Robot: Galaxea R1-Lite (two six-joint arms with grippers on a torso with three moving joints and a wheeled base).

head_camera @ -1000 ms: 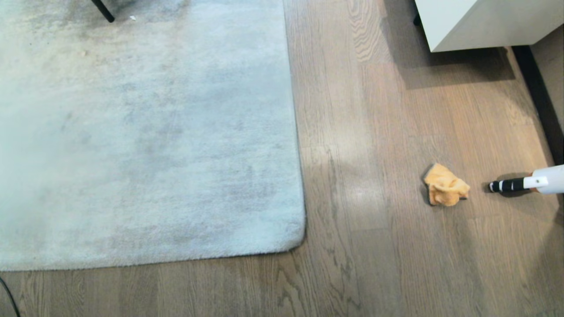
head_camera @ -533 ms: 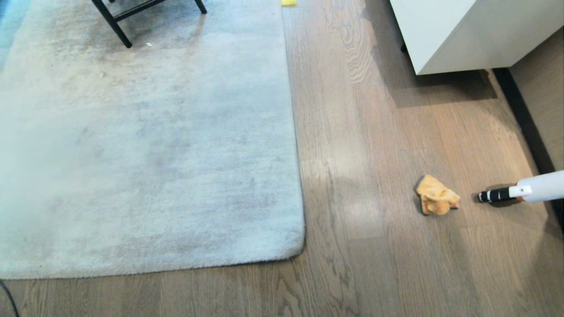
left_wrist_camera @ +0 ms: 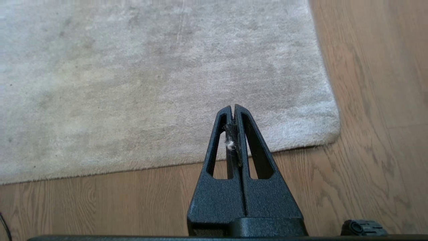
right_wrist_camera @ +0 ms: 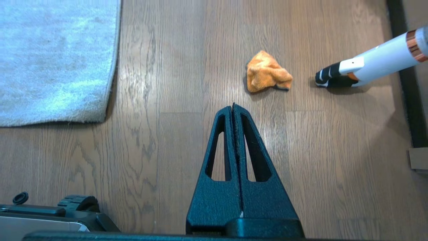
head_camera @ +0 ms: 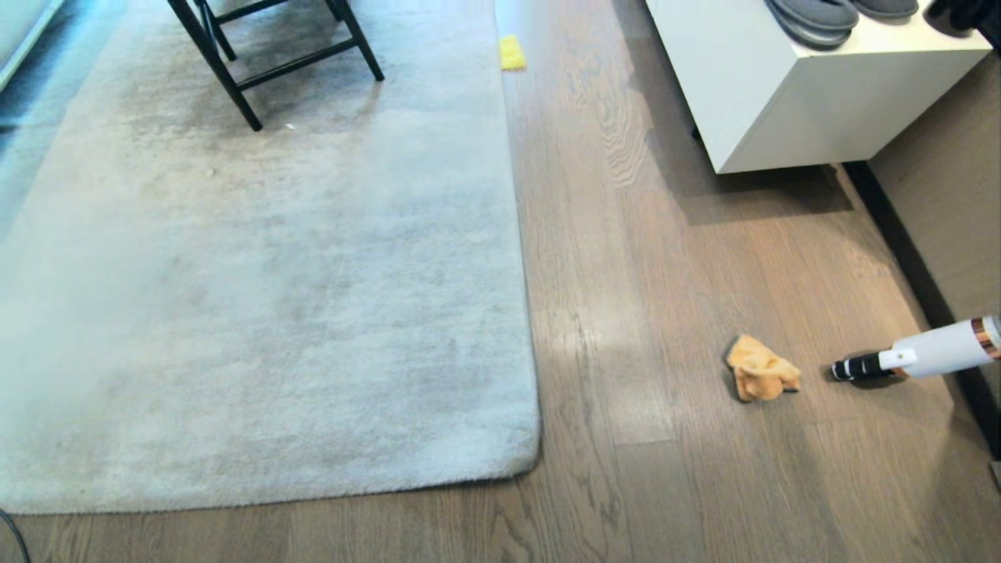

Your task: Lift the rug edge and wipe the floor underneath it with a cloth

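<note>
While both tools are closed on nothing, the cloth (right_wrist_camera: 267, 71) lies crumpled on the floor (right_wrist_camera: 174, 100) ahead of the right tool (right_wrist_camera: 233, 108), and the rug edge (left_wrist_camera: 301, 142) lies flat before the left tool (left_wrist_camera: 233, 108).

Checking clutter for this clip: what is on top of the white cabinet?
Grey slippers sit on the white cabinet, with something dark at the picture's top edge. The rest of its top is out of view.
</note>
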